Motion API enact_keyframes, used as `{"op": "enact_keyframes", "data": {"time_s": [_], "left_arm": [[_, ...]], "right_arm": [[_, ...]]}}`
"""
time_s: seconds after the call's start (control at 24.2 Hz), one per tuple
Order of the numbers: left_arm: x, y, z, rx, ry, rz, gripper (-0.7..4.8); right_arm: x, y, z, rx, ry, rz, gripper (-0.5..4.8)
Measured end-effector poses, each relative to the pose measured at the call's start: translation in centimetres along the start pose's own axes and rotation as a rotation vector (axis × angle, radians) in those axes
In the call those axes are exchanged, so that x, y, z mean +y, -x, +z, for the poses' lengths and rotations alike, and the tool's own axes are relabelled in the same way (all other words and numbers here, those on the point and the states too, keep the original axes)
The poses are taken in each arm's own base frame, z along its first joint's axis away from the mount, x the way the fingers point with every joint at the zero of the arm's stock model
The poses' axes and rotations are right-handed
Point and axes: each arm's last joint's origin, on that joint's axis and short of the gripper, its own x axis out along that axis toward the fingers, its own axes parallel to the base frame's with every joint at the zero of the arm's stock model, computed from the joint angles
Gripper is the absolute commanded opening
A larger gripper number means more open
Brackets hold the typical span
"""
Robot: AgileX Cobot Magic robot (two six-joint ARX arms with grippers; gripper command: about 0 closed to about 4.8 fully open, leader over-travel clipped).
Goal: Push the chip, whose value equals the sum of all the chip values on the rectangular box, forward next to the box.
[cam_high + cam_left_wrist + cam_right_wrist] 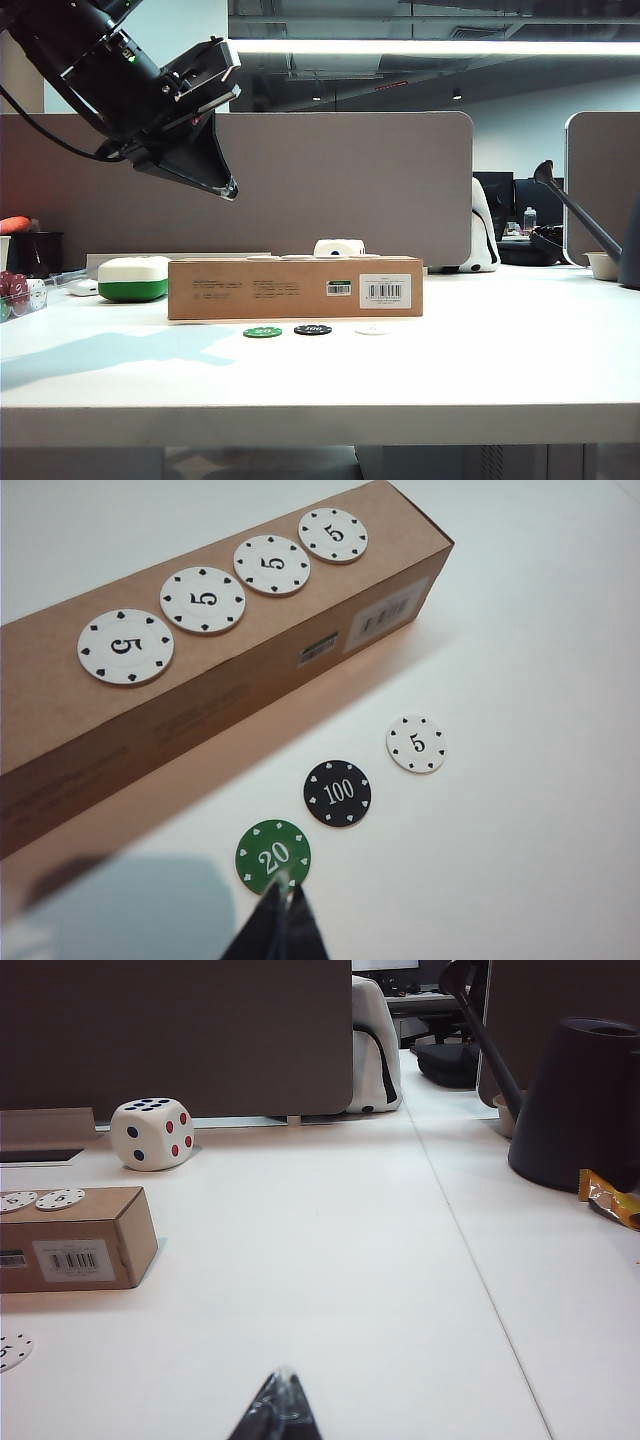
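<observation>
Above counter, left claw hovering pressed together near chip; chip sitting unpushed, apart from rectangular box; right claw pressed together, idling.

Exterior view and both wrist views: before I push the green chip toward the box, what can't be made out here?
- Exterior view: the four chips on the rectangular box are hidden edge-on; the green chip number is too small.
- Exterior view: the right gripper is out of frame.
- Left wrist view: the left gripper is cut off by the frame edge; jaw gap unclear, contact with the green chip uncertain.
- Right wrist view: the right gripper shows only its tip; the green chip is absent.
</observation>
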Motion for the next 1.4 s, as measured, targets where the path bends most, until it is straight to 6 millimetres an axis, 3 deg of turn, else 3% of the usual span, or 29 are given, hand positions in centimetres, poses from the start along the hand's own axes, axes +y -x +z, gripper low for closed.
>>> {"op": "enact_keyframes", "data": {"time_s": [0.41, 0.66, 0.78, 0.91, 0.95, 0.99, 1.03, 1.11, 1.2, 1.24, 1.32, 1.4], "left_arm": [[0.0, 0.0, 0.0, 0.0, 0.0, -0.001, -0.05], [0.0, 0.0, 0.0, 0.0, 0.0, 0.0, -0.05], [0.0, 0.0, 0.0, 0.0, 0.0, 0.0, -0.05], [0.0, 0.0, 0.0, 0.0, 0.0, 0.0, -0.05], [0.0, 0.0, 0.0, 0.0, 0.0, 0.0, -0.05], [0.0, 0.0, 0.0, 0.0, 0.0, 0.0, -0.05], [0.0, 0.0, 0.0, -0.001, 0.0, 0.0, -0.05], [0.0, 0.0, 0.0, 0.0, 0.0, 0.0, -0.05], [0.0, 0.0, 0.0, 0.0, -0.001, -0.001, -0.05], [0.0, 0.0, 0.0, 0.0, -0.001, 0.0, -0.05], [0.0, 0.0, 0.0, 0.0, 0.0, 0.0, -0.05], [0.0, 0.0, 0.0, 0.0, 0.0, 0.0, -0.05]], "right_arm": [[0.0, 0.0, 0.0, 0.001, -0.03, 0.009, -0.04], [0.7, 0.1, 0.6, 0.032, -0.703, 0.249, -0.05], [1.3, 0.4, 1.8, 0.018, -0.92, 0.431, -0.05], [1.6, 1.7, 5.6, -0.262, -1.004, 0.614, -0.05], [1.6, 2.8, 8.5, -0.353, -1.017, 0.629, -0.05], [1.6, 3.3, 9.7, -0.386, -1.011, 0.636, -0.05], [1.6, 4.1, 12.4, -0.398, -0.966, 0.618, -0.05], [1.8, 4.1, 14.8, -0.374, -0.891, 0.572, -0.05], [2.1, 3.1, 18.0, -0.312, -0.744, 0.52, -0.05], [2.4, 1.7, 20.3, -0.267, -0.635, 0.501, -0.05], [2.7, -1.0, 22.2, -0.181, -0.544, 0.491, -0.05], [3.0, -3.6, 22.2, -0.075, -0.505, 0.472, -0.05]]}}
